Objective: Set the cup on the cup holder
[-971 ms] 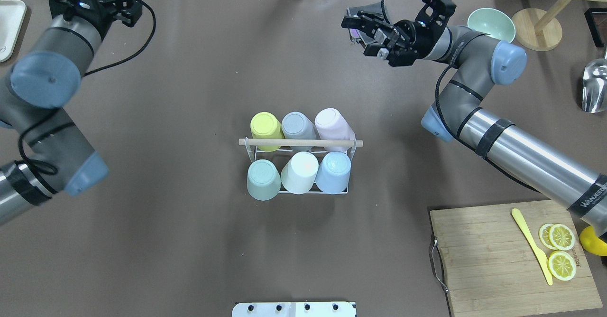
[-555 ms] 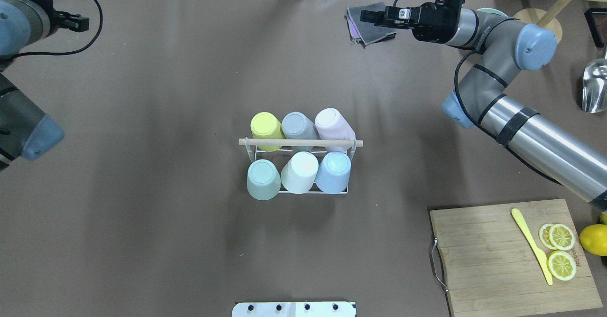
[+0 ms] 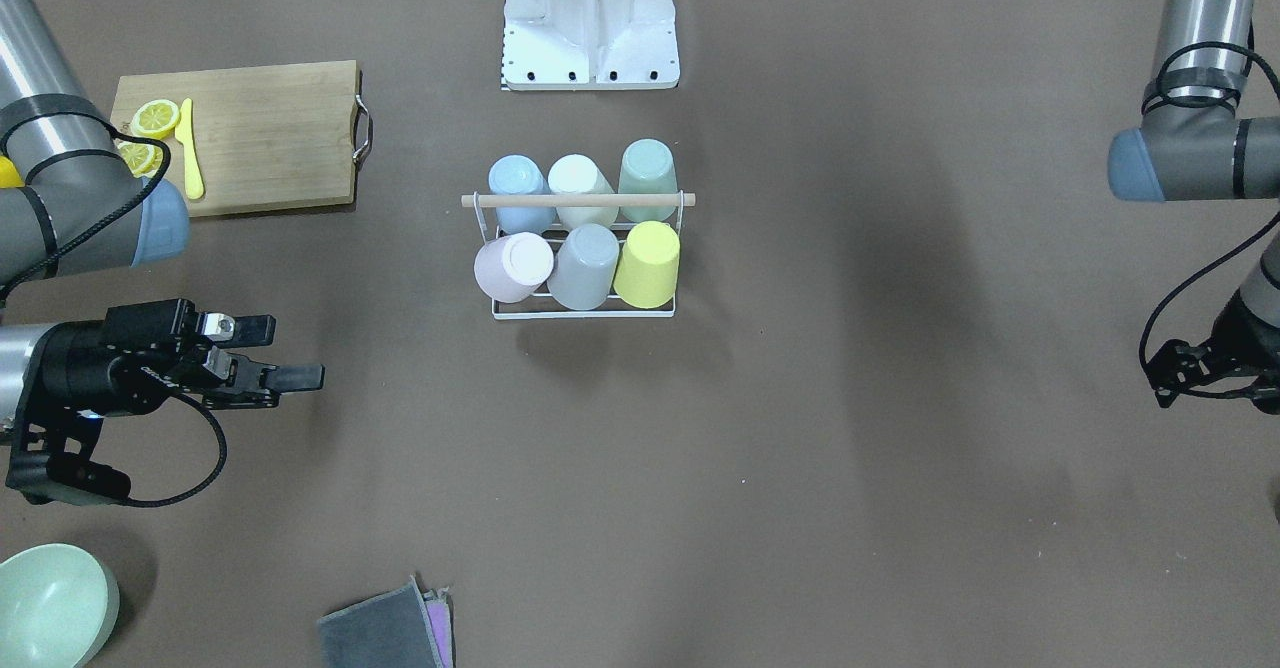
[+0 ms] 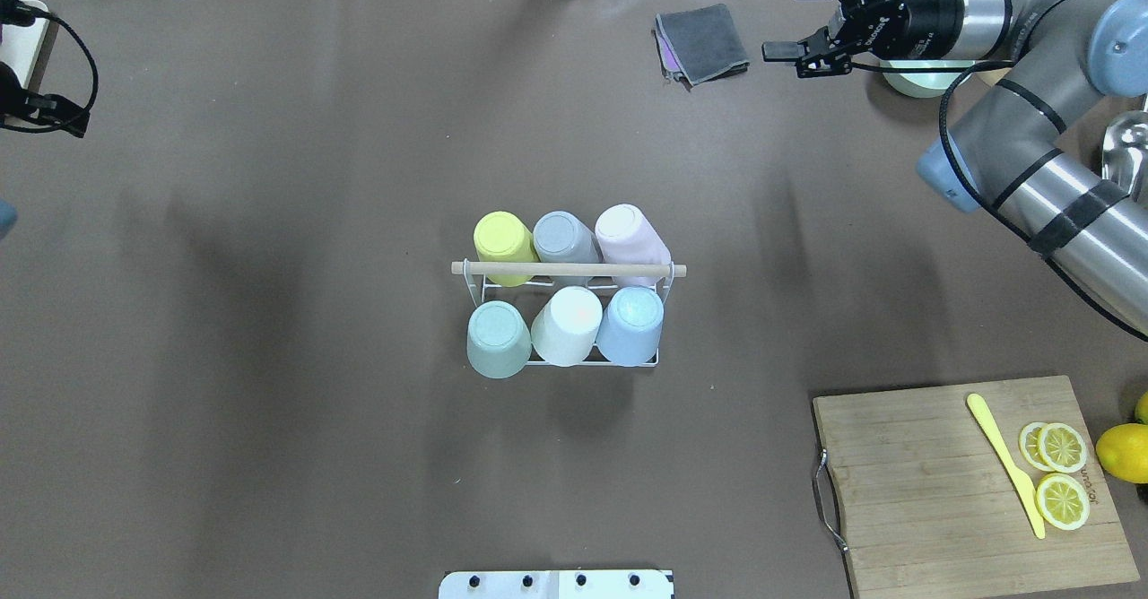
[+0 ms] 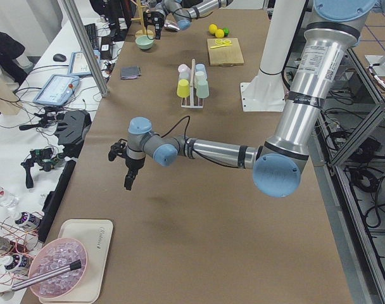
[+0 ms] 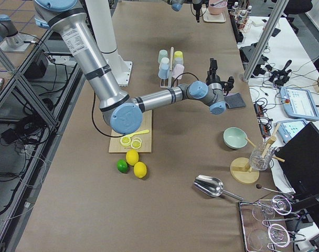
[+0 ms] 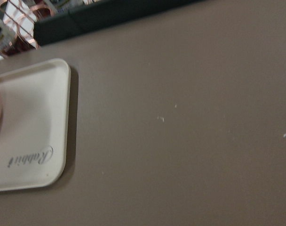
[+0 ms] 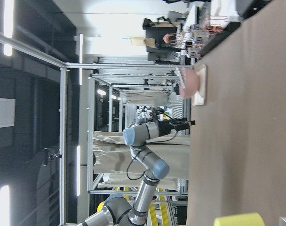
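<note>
Student: Grippers first: what are they holding?

Tutor: Nothing that shows. Clock directions are read in the overhead view, with 12 o'clock away from the robot. Right gripper (image 3: pixel 298 352): jaws spread and empty, at about 1 o'clock from the cup holder (image 3: pixel 582 316). Left gripper (image 3: pixel 1168 376): at about 10 o'clock near the table's edge, jaws also spread.

Student: And the cups?

Tutor: Six, all upside down on the holder at table centre, well apart from both grippers. On the 12 o'clock side of the wooden rod (image 4: pixel 569 269) are the yellow cup (image 4: pixel 502 238), grey cup (image 4: pixel 563 238) and pink cup (image 4: pixel 630 233), which sits tilted. On the 6 o'clock side are the green cup (image 4: pixel 498 339), white cup (image 4: pixel 567 325) and blue cup (image 4: pixel 630 325). No loose cup is visible, so the task reads as complete.

Student: How would one handle?

Tutor: Probably light, stiff plastic, not fragile, though the tapered wall may slip. Pinch across the side wall near the upturned base.
</note>
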Robot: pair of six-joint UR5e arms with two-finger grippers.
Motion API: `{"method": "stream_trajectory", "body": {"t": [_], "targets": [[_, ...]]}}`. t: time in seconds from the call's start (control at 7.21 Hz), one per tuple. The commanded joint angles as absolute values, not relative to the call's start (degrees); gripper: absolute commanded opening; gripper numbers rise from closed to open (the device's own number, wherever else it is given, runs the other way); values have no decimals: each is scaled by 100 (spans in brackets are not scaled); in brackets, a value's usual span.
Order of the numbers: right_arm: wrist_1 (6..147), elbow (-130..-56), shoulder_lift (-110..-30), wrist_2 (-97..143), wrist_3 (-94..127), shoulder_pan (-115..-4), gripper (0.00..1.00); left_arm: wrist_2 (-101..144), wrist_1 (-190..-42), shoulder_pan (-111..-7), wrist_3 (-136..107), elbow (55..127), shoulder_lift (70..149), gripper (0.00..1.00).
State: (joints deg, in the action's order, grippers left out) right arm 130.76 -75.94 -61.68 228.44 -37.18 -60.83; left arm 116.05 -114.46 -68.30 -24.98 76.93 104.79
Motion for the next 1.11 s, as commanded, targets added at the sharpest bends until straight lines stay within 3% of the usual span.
{"method": "stream_trajectory", "body": {"t": [0.0,0.42,0.97], "targets": [[13298,-7866,-6756,21487,-3094,-6178,99,12348,-11085,-7319,-1332,7524,10223,97],[13298,-8024,-7390,20019,-3094,-6240,100,12542,-9749,-8461,761,7593,9801,97],[13157,-8874,-7805,18436,-2830,-6643,91,13491,-9774,-9123,1163,7803,8931,97]]}}
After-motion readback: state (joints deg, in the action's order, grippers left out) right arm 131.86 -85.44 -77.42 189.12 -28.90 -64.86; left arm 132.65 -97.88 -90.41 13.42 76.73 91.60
